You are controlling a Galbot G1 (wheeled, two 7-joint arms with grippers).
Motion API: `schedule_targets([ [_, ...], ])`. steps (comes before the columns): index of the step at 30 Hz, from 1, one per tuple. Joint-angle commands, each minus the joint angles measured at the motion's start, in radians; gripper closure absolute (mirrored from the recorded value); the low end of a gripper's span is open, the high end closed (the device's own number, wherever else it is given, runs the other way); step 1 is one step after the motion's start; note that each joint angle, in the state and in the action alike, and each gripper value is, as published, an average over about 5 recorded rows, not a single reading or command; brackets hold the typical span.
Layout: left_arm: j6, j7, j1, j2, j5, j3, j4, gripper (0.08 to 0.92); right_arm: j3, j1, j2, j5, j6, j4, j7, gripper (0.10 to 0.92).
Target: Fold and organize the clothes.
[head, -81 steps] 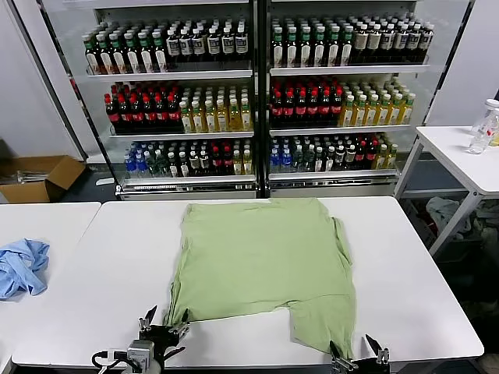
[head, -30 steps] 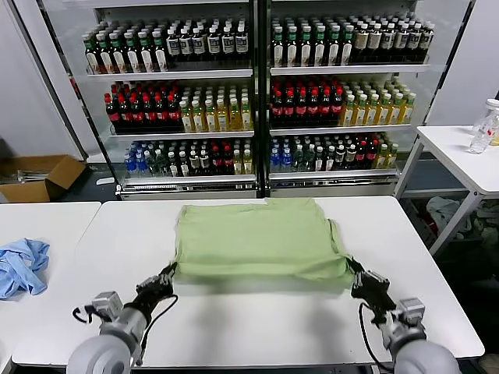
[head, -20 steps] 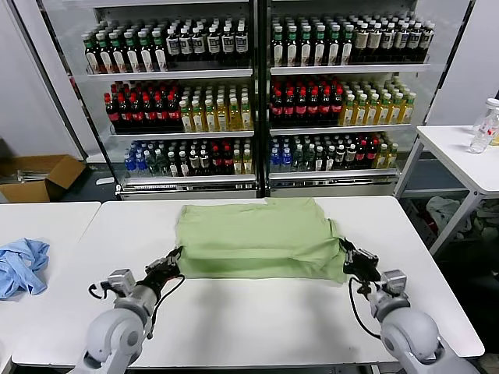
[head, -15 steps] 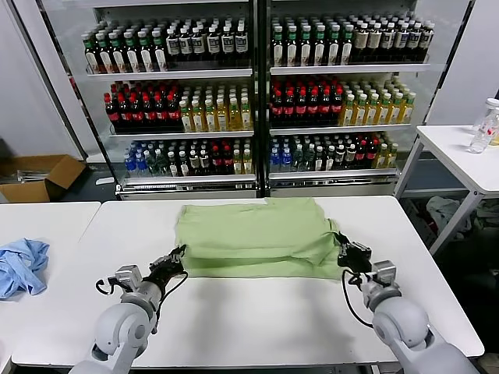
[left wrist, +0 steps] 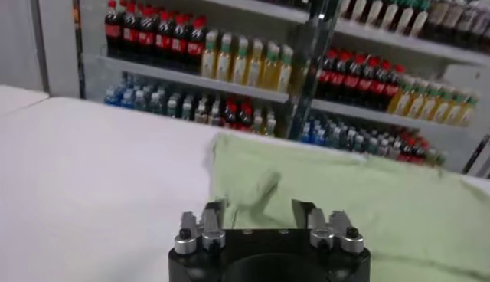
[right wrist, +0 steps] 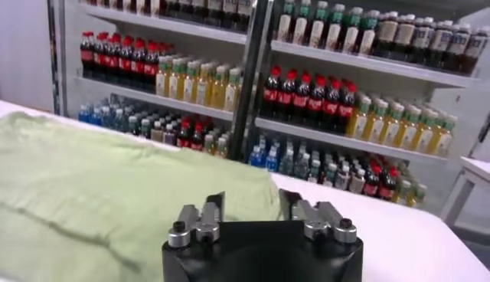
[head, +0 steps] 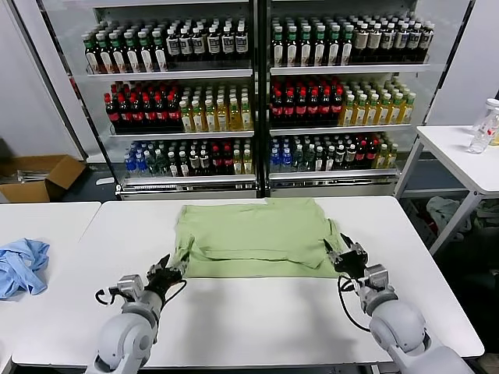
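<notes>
The light green shirt [head: 257,238] lies on the white table [head: 257,319], folded over on itself into a wide band, with its plain back showing; collar and graphic are hidden. My left gripper [head: 173,267] is open at the shirt's near left corner, holding nothing. My right gripper [head: 341,255] is open at the near right corner by the sleeve. In the left wrist view the shirt [left wrist: 344,199] lies just beyond the open gripper [left wrist: 259,211]. In the right wrist view the shirt [right wrist: 92,184] lies beyond the open gripper [right wrist: 250,201].
A crumpled light blue garment [head: 19,266] lies on the neighbouring table at the left. Glass-fronted drink coolers [head: 257,101] stand behind the table. A cardboard box [head: 39,178] sits on the floor at far left. A small white side table [head: 460,152] with bottles stands at the right.
Both grippers carried the shirt's near hem away from me and laid it over the far part, folding the shirt. They have now opened and let go of the cloth.
</notes>
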Motion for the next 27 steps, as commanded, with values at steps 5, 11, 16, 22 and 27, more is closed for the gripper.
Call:
schedule_targets([
  [5, 0.023, -0.036, -0.025, 0.003, 0.032, 0.02, 0.077, 0.212, -0.02, 0.026, 0.025, 0.124, -0.118, -0.07, 0.019, 0.231],
  [11, 0.016, -0.034, -0.037, -0.002, 0.024, 0.024, 0.084, 0.344, -0.034, 0.029, 0.015, 0.176, -0.113, -0.076, 0.009, 0.389],
  [16, 0.009, -0.021, -0.036, -0.007, 0.002, 0.024, 0.086, 0.491, -0.033, 0.025, -0.002, 0.193, -0.094, -0.072, -0.005, 0.537],
  [22, -0.002, -0.003, -0.029, -0.008, -0.049, 0.014, 0.088, 0.665, -0.035, 0.004, -0.025, 0.19, -0.065, -0.045, -0.022, 0.71],
  [27, -0.011, 0.007, 0.014, -0.009, -0.057, -0.001, 0.046, 0.803, -0.02, -0.049, -0.052, 0.176, -0.04, 0.01, -0.03, 0.849],
])
